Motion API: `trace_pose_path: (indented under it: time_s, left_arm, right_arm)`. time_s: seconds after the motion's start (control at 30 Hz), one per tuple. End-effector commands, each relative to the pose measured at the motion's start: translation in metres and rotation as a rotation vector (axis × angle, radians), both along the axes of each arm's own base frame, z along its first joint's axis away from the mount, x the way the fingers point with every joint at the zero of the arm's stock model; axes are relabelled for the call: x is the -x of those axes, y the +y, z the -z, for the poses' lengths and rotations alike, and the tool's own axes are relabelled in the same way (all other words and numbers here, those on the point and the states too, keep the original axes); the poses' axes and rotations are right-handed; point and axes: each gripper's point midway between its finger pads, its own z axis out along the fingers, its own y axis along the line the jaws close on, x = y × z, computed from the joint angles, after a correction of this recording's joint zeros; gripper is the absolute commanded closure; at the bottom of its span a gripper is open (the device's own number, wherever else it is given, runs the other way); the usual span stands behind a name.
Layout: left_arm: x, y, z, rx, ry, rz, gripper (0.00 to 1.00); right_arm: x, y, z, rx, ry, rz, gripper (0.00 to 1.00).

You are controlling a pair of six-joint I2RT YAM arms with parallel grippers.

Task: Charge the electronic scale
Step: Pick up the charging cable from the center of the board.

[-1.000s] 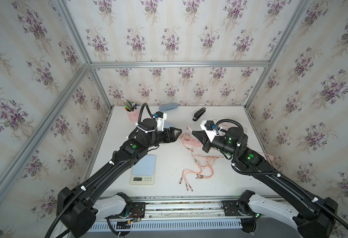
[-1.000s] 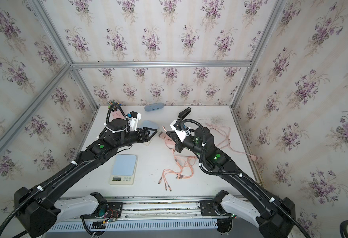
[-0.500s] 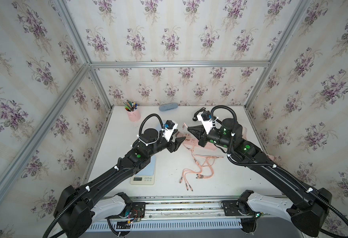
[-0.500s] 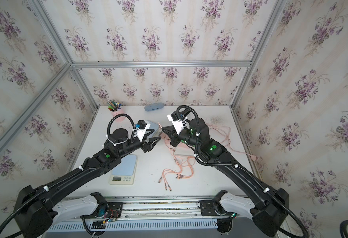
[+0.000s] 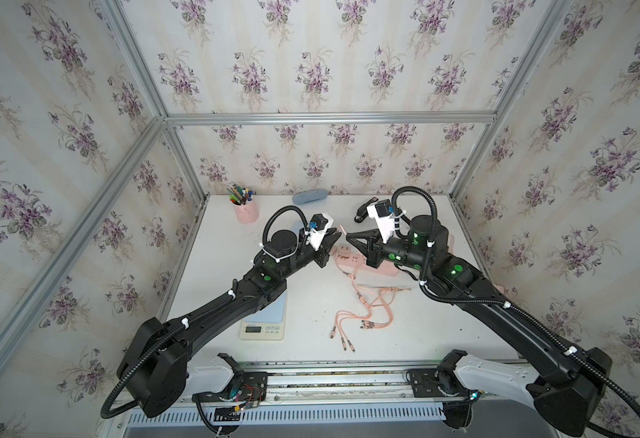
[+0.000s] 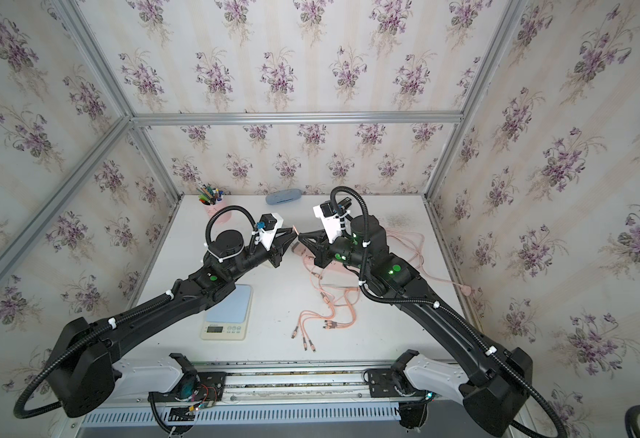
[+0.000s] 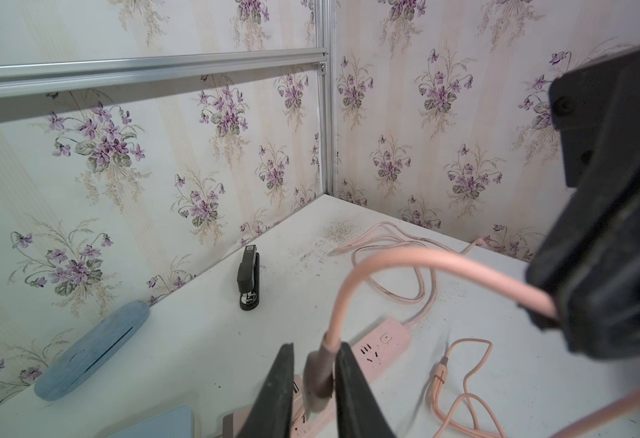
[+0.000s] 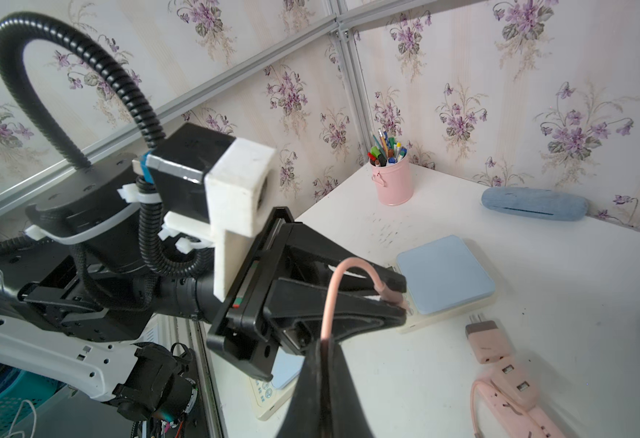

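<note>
Since the electronic scale [image 5: 262, 329] sat flat at about 7 o'clock on the counter [image 5: 311, 292], close to the near edge and partly under the left arm, I could not see its charging port. That was my first worry: a plug brought down blind might jab the casing and shove the light scale along. Just to its right, near 6 o'clock, the cable's [image 7: 405, 261] loose heads [image 5: 349, 330] lay fanned out. Any lift of the line could drag them across the counter or hook them on the scale.

Above the middle of the counter the two claws met nearly tip to tip. The left claw [image 5: 338, 237] was pressed together on the plug [image 7: 318, 375], pinching it a little askew. The right claw [image 5: 349, 237] was pressed together on the cable, with only a short loop arching between them. With both clamped on so short a span, I judged that any pulling apart would twist the plug crooked or yank it out of the pinch. If the right one let go too abruptly, the loop could spring and swing the plug.

Directly beneath them lay the pink power strip [image 5: 352, 261], which might slide if the line went taut. Farther back stood the stapler [image 7: 248, 280] at 1 o'clock, the blue pencil case [image 5: 310, 197] at 12 and the pen cup [image 5: 245, 212] at 11, all well apart from the work.
</note>
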Motion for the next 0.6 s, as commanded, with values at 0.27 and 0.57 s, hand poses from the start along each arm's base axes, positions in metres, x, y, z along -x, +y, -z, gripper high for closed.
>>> trace_pose_path:
  time_s: [0.27, 0.57]
  left_arm:
    - [0.007, 0.005, -0.005, -0.086, -0.022, -0.008, 1.00]
    - [0.014, 0.003, 0.005, -0.231, 0.012, -0.029, 1.00]
  right_arm:
    - [-0.013, -0.004, -0.009, -0.093, 0.128, 0.059, 0.71]
    - [-0.025, 0.013, 0.011, -0.047, 0.158, 0.011, 0.42]
